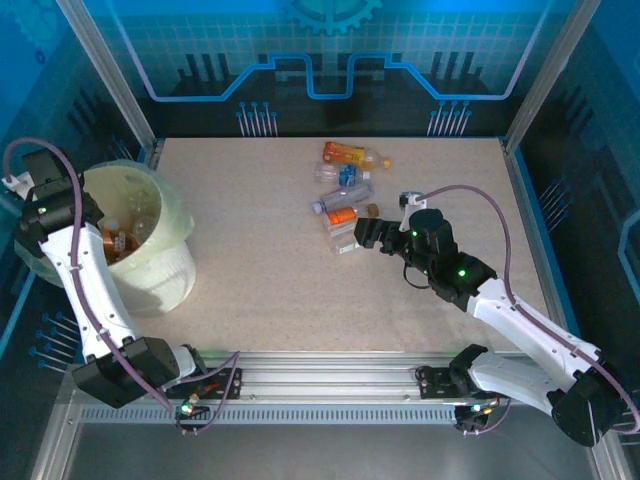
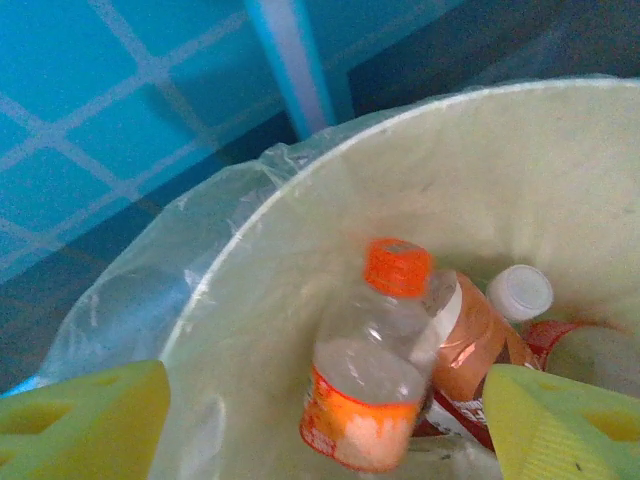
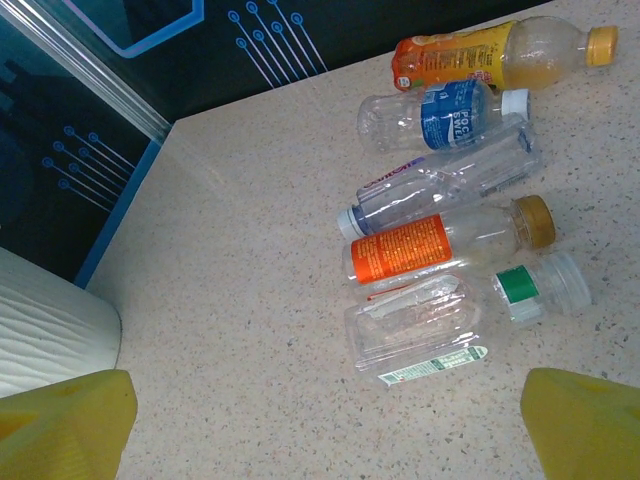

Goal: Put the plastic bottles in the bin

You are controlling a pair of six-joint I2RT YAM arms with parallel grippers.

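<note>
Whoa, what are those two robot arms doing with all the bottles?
They are clearing plastic bottles off the table into the bin. The left gripper hangs open over the bin, where an orange-capped bottle lies with a few others. The right gripper is open too, low over the table, facing five bottles not yet binned. Nearest to it is a crushed clear bottle.

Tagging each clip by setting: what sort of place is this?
Probably a purpose-built robot test cell, not a home: a speckled table fenced by aluminium posts, blue circuit-pattern wall panels, and a metal mounting rail at the near edge.
</note>
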